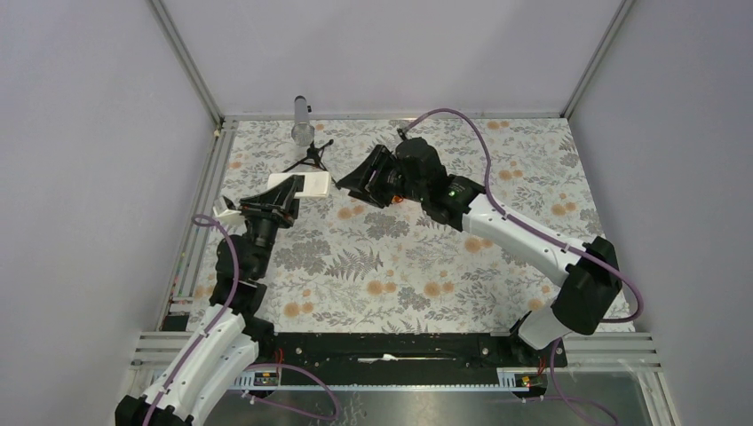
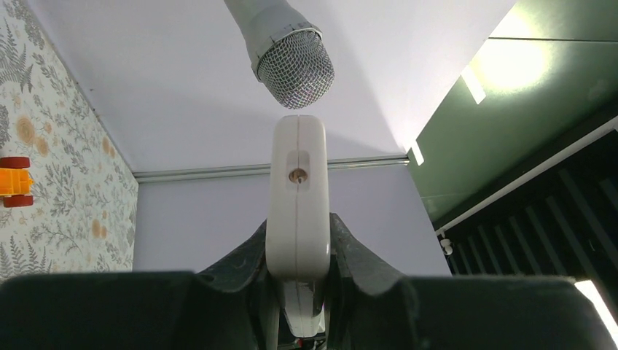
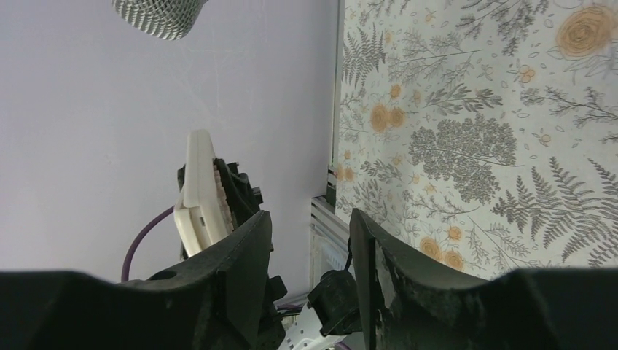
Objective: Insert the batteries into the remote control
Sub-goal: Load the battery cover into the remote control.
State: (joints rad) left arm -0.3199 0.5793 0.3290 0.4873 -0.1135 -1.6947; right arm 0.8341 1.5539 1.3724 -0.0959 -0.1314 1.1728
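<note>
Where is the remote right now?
The left gripper holds the remote at the table's far left, near the microphone, with the right gripper close beside it.

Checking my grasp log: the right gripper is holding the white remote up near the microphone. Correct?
Not quite: the left gripper holds the remote control up near the microphone, as the left wrist view shows. The right gripper is open and empty.

White remote control [image 2: 297, 197], cloth [image 1: 400, 266] showing grey ferns and orange blooms, small toy [image 2: 14, 182] orange, wheels perhaps red.
</note>
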